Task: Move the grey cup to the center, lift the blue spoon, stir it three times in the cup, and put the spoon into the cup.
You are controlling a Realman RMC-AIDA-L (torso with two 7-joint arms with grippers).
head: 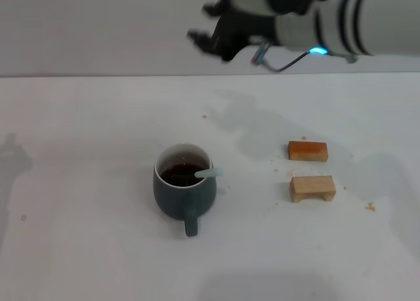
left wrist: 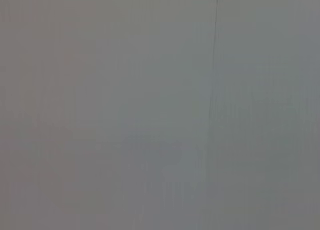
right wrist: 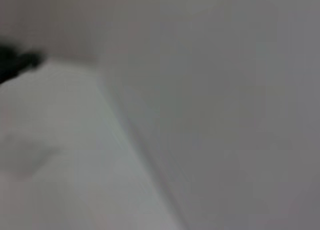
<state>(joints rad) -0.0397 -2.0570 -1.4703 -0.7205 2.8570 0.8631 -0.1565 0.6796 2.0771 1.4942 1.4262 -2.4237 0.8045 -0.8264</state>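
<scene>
The grey cup (head: pixel 184 189) stands on the white table (head: pixel 79 150) a little left of the middle, handle toward me, with dark liquid inside. The blue spoon (head: pixel 209 173) rests in the cup, its pale blue handle sticking out over the right rim; its bowl is hidden in the liquid. My right gripper (head: pixel 205 31) is raised high above the far side of the table, well clear of the cup, open and empty. My left gripper is out of view; the left wrist view shows only a plain grey surface.
Two small wooden blocks lie to the right of the cup: an orange-brown one (head: pixel 308 151) farther back and a paler one (head: pixel 312 188) nearer. A few crumbs dot the table. The right wrist view shows only table, wall and a dark gripper finger at the left edge.
</scene>
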